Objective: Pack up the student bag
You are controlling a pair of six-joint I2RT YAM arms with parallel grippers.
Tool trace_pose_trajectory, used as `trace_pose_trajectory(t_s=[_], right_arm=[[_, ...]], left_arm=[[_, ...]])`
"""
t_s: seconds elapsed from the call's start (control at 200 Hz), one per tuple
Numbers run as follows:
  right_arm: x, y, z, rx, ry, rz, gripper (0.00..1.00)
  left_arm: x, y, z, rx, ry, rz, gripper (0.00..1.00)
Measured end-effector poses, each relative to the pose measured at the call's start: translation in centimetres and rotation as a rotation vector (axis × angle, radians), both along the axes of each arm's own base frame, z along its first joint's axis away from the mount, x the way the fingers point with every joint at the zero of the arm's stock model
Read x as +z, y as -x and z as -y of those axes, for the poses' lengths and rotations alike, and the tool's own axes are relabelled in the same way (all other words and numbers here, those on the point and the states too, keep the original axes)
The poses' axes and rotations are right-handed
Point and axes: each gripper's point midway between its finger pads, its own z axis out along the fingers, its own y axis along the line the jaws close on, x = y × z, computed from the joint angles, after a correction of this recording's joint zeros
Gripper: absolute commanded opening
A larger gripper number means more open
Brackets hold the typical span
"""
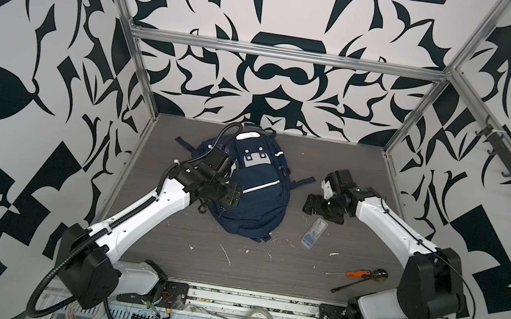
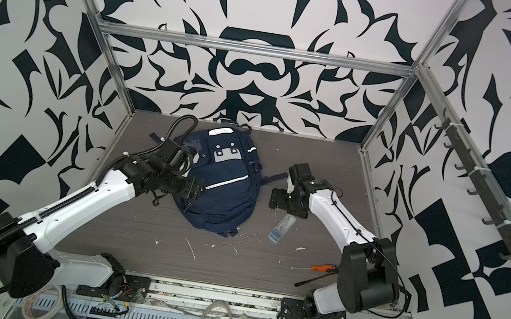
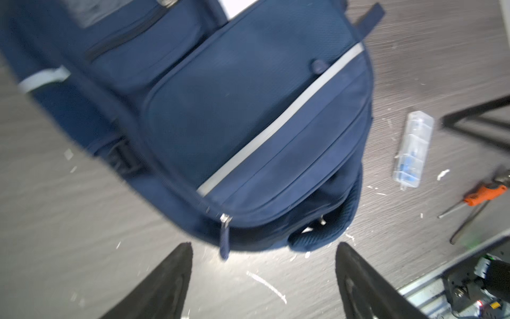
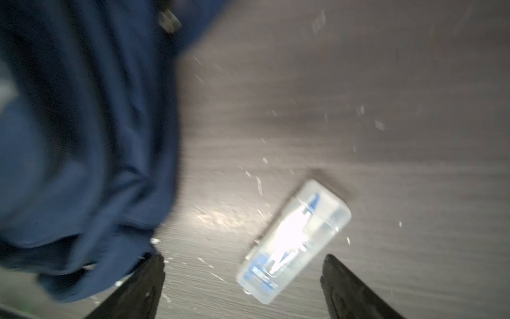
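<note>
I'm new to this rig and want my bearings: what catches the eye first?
The navy student bag lies front-up in the middle. Beside it, on the side of the right gripper, lies a clear plastic case, with an orange-handled screwdriver nearer the front. The right gripper and the left gripper are open, holding nothing.

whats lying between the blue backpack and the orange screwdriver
A clear plastic case with blue contents lies flat on the table, apart from the backpack and the screwdriver; both top views show it.
</note>
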Motion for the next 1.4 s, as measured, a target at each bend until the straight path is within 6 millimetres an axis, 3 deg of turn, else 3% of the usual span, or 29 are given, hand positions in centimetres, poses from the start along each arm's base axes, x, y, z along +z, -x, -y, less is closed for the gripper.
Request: trace_pose_trajectory(t_s=[0.09, 0.19, 0.36, 0.49, 0.625, 1.095, 1.4], right_arm=[[-1.6, 1.8, 1.2, -0.02, 0.046, -0.055, 0.94], [-2.2, 2.8, 2.0, -0.036, 0.08, -0.069, 0.94], [-3.1, 4.0, 3.3, -0.066, 0.118, -0.085, 0.94], [-4.5, 3.8, 3.4, -0.074, 0.136, -0.117, 0.94], [-6.3, 3.4, 3.1, -0.079, 0.138, -0.152, 0.93], [-7.5, 2.7, 3.0, -0.083, 0.144, -0.154, 0.82], [-7.5, 2.6, 3.0, -0.083, 0.142, -0.151, 0.91]], left_arm=[[-1.2, -0.4, 1.5, -0.037, 0.009, -0.024, 0.89], [-2.2, -0.5, 3.8, -0.088, 0.012, -0.048, 0.91], [-1.6, -0.7, 8.4, -0.18, 0.053, -0.024, 0.95], [-1.3, -0.4, 10.2, -0.213, 0.076, -0.013, 0.99], [-1.3, -0.4, 10.4, -0.217, 0.076, -0.01, 0.99], [-1.3, -0.4, 10.4, -0.208, 0.079, -0.011, 0.99], [-1.3, -0.5, 10.3, -0.194, 0.082, -0.016, 0.99]])
